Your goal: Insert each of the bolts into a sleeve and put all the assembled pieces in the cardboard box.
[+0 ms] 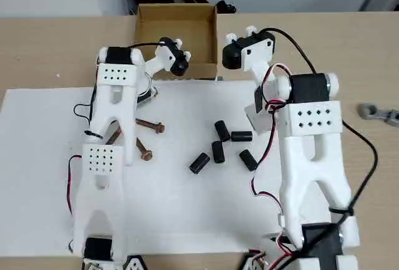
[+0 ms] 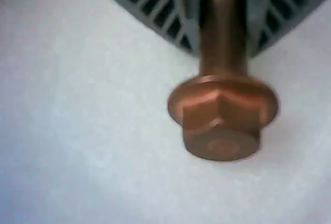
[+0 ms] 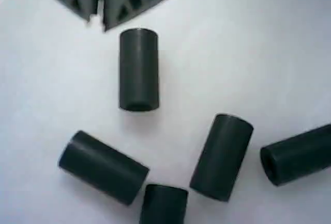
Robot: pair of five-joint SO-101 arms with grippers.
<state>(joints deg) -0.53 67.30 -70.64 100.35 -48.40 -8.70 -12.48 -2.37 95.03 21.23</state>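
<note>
A copper-coloured metal bolt with a flanged hexagonal head was seen closest to the lens. Its shank was clamped between the ribbed grey jaws of the left gripper, and its head was held out over the white paper sheet. In the high view the left arm was placed just in front of the open brown cardboard box, near one front corner of it. One loose copper bolt and a second were laid on the sheet farther out from the box, beside that arm — the brown shank of a third was partly covered by it. Five short black cylindrical sleeves were scattered flat on the sheet, well in front of the box and apart from the loose bolts. The right gripper was closed on nothing, only a thin slit being left between its jaw tips — it was held just beside the end of one sleeve. A grey metal tool was laid on the pale wooden table, well apart from the box.
</note>
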